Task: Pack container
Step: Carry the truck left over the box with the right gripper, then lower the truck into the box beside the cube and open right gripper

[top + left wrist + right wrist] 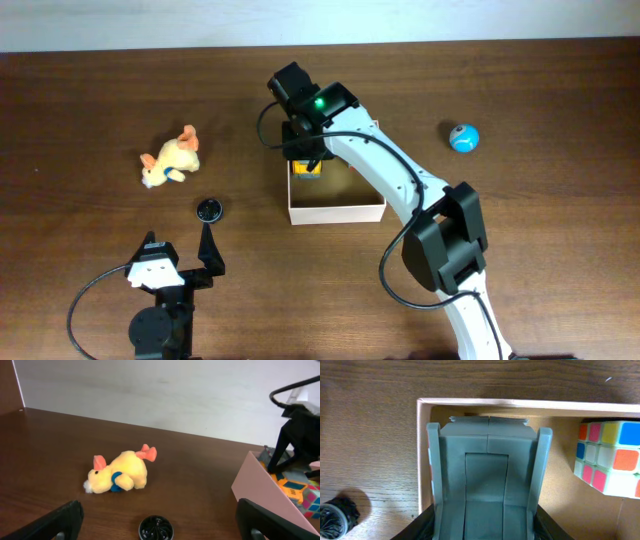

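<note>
Right wrist view: right gripper (489, 427) is lowered into a corner of the container (520, 405), jaws partly closed. Grey material fills the gap between them, so I cannot tell whether anything is held. A multicoloured puzzle cube (610, 457) lies on the container's tan floor, just beside the gripper. The container sits mid-table. The left gripper (159, 506) is well above the table with jaws spread wide and empty. It faces a small black round piece (156, 531), with a yellow plush toy (120, 474) beyond. A blue ball (463, 137) lies well apart, right of the container
</note>
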